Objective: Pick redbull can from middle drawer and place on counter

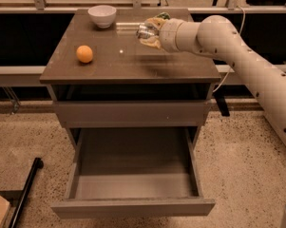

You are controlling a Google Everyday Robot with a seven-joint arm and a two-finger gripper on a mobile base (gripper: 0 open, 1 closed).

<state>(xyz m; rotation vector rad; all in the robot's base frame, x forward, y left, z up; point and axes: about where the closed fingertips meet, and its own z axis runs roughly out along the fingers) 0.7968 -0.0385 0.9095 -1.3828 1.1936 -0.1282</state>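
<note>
cream-white tubular arm — yellowish end effector over the counter

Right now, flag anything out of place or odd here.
Only the middle drawer stands wide open and empty. The gripper, over the back right of the counter, is releasing the redbull can tilted sideways. Nothing spilled or damaged.
</note>
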